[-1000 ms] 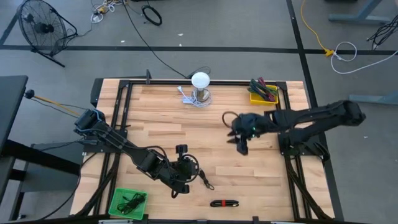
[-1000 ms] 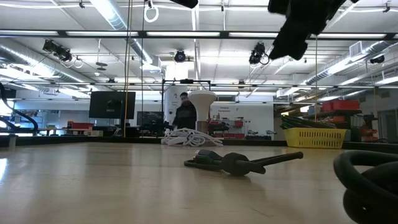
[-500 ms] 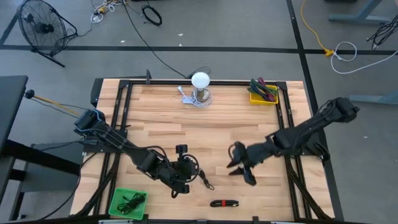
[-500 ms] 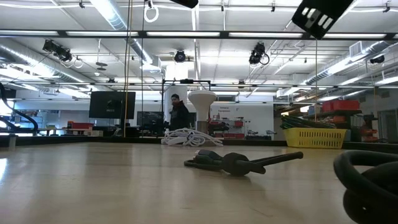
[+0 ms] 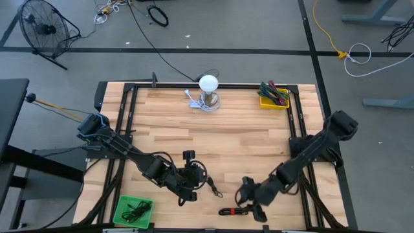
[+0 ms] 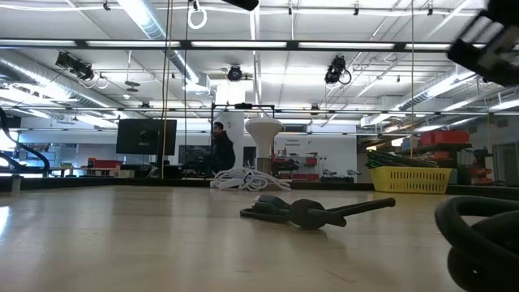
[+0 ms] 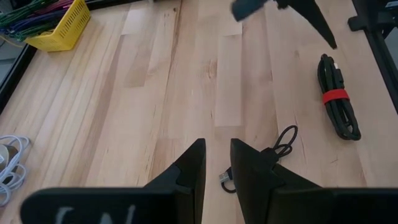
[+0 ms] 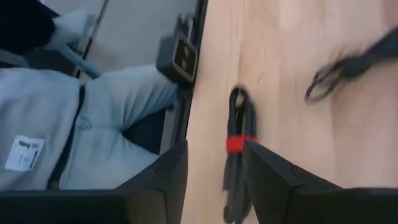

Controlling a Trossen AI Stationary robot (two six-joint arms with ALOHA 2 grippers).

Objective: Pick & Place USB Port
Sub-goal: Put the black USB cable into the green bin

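Observation:
A bundled black cable with a red tie (image 5: 231, 211) lies flat near the table's near edge; the right wrist view shows this bundle (image 8: 238, 149) just beyond my fingers. My right gripper (image 5: 251, 204) hangs open above the table, right beside the bundle's right end, its fingers (image 8: 267, 180) apart and touching nothing. A loose thin black cable with a small plug (image 5: 211, 187) lies on the wood in front of my left gripper (image 5: 191, 173). That gripper (image 7: 217, 165) hangs well above the table with a narrow gap, and the plug (image 7: 226, 178) lies beyond its fingertips.
A green bin holding black cables (image 5: 134, 210) sits at the near-left corner, and a yellow bin (image 5: 274, 96) at the far right. A white round-topped object with a white cord (image 5: 207, 91) stands at the far middle. A person walks in the room behind (image 6: 219, 150).
My right gripper has swept from the far right-middle of the table toward the near edge and come down beside the red-tied bundle. The left arm and both cables have stayed put. The person in the background has walked leftward.

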